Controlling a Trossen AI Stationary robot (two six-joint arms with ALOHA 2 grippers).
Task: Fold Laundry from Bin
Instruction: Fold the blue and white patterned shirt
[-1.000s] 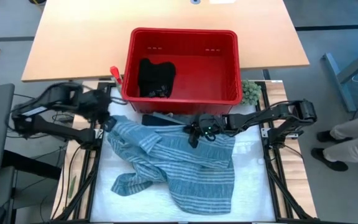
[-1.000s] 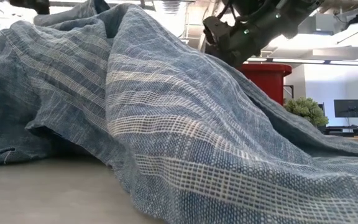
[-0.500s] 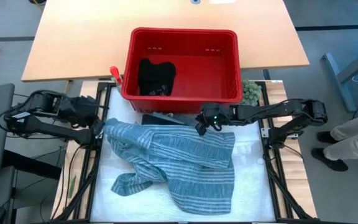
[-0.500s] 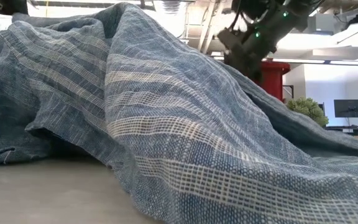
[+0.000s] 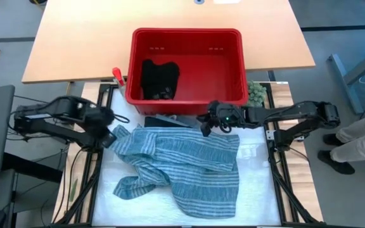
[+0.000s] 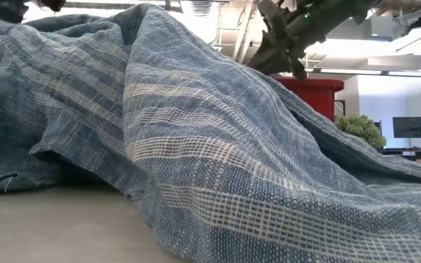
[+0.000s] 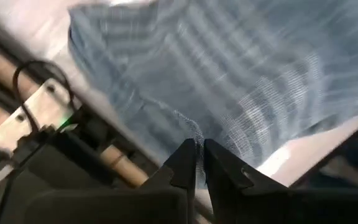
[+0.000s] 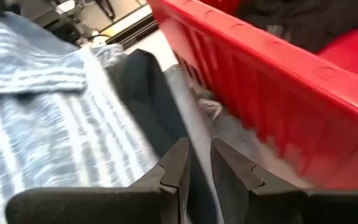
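Observation:
The striped blue-white garment (image 5: 182, 164) lies crumpled on the white table top, in front of the red bin (image 5: 185, 30). A black garment (image 5: 159, 77) lies in the bin. My left gripper (image 5: 111, 136) hangs shut, pointing steeply down over the striped garment's far-left corner (image 7: 185, 124). My right gripper (image 5: 203, 126) hovers above the garment's far edge, close to the bin's near wall (image 8: 260, 68). Its fingers (image 8: 179, 155) stand a narrow gap apart with nothing between them. My left gripper's shut fingertips (image 7: 188, 152) stand at the bunched far-left corner of the striped garment, coming from above. I cannot tell whether they touch the cloth.
A dark garment (image 5: 166, 120) and a pale grey strip of cloth (image 8: 188, 106) lie between the bin and the striped garment. A green fuzzy lump (image 5: 255, 93) sits right of the bin, a red-handled tool (image 5: 117, 75) left of it. A person (image 5: 360, 136) stands at the right.
My right gripper has risen off the striped garment's far edge and gone toward the bin. My left gripper swung toward the table's left edge, then came back down at the garment's far-left corner. That corner, raised a second ago, has sunk and lies bunched.

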